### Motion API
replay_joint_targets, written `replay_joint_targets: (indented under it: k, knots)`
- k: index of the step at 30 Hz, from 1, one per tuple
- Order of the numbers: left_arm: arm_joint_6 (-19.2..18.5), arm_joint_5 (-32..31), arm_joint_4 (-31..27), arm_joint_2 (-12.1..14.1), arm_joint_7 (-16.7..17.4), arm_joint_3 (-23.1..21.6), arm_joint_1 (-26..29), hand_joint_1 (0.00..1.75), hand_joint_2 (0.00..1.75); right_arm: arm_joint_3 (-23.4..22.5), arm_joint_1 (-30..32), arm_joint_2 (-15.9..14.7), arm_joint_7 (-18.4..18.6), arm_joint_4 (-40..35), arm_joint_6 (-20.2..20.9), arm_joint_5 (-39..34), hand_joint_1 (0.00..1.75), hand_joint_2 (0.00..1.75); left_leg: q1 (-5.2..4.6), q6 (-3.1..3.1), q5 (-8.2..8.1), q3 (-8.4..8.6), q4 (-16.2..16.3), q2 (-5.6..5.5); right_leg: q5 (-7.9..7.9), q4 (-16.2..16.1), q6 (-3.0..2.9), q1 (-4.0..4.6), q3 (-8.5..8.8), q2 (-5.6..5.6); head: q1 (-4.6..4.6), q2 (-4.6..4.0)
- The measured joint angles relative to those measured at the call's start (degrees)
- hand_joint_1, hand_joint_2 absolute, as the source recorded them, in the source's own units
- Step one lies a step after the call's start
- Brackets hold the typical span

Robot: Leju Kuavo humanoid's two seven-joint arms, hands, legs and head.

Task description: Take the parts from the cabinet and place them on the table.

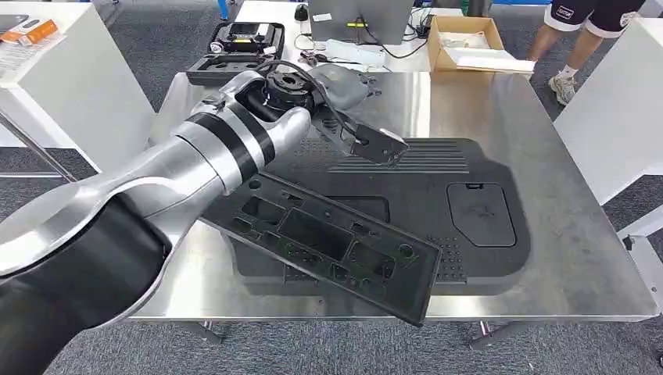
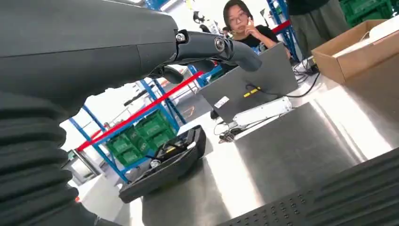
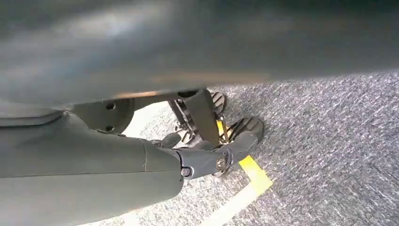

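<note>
Black slotted panel (image 1: 328,242) lies diagonally, near-right from the left hand (image 1: 344,94); finger state unclear; table (image 1: 547,258) beneath.

Your right hand (image 3: 141,174) comes in grey and bulky, its thumb reaching toward darker fingers (image 3: 207,115) that hang over grey speckled carpet (image 3: 329,141). A yellow tape line (image 3: 247,186) crosses the floor just beneath them. You can't tell whether anything is held.
</note>
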Motion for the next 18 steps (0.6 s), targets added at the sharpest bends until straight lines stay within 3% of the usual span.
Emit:
replay_joint_targets:
  k: [7,11,12,14,18]
  knots:
    - [1.1,0.4,0.0,0.0,-0.8,-0.6,0.0,0.0,1.75,0.0,0.1,0.0,0.0,0.0,0.0,0.1,0.0,0.0,0.0,0.0,0.0,0.0,0.0,0.0,0.0,0.0,0.0,0.0,0.0,0.0,0.0,0.0]
    - [8.6,0.4,0.0,0.4,-4.2,-0.6,0.0,0.0,1.75,0.0,0.1,0.0,0.0,0.0,0.0,0.4,0.0,0.0,0.0,0.0,0.0,-0.02,0.0,0.0,0.0,0.0,0.0,0.0,0.0,0.0,0.0,0.0]
    - [9.5,0.4,0.0,0.6,-4.7,-0.6,0.0,0.0,0.0,0.0,0.1,0.0,0.0,0.0,0.0,0.5,0.0,0.0,0.0,0.0,0.0,-0.02,0.0,0.01,0.0,0.0,0.0,0.0,0.0,0.0,0.0,0.0]
    - [13.0,1.0,-0.1,1.2,-6.4,-0.3,0.2,0.0,0.0,0.0,0.1,0.0,0.1,0.0,-0.1,0.8,0.0,0.0,0.0,0.0,0.0,-0.03,0.0,0.01,0.0,0.0,0.0,-0.01,0.0,0.0,0.0,0.0]
    - [25.4,3.5,-2.4,4.9,-11.6,2.8,1.8,0.0,0.0,0.0,0.0,0.0,0.4,0.0,-0.5,1.8,0.0,0.0,0.01,0.0,0.0,-0.01,0.0,0.07,0.0,0.0,0.0,0.0,0.01,0.02,0.02,0.0]
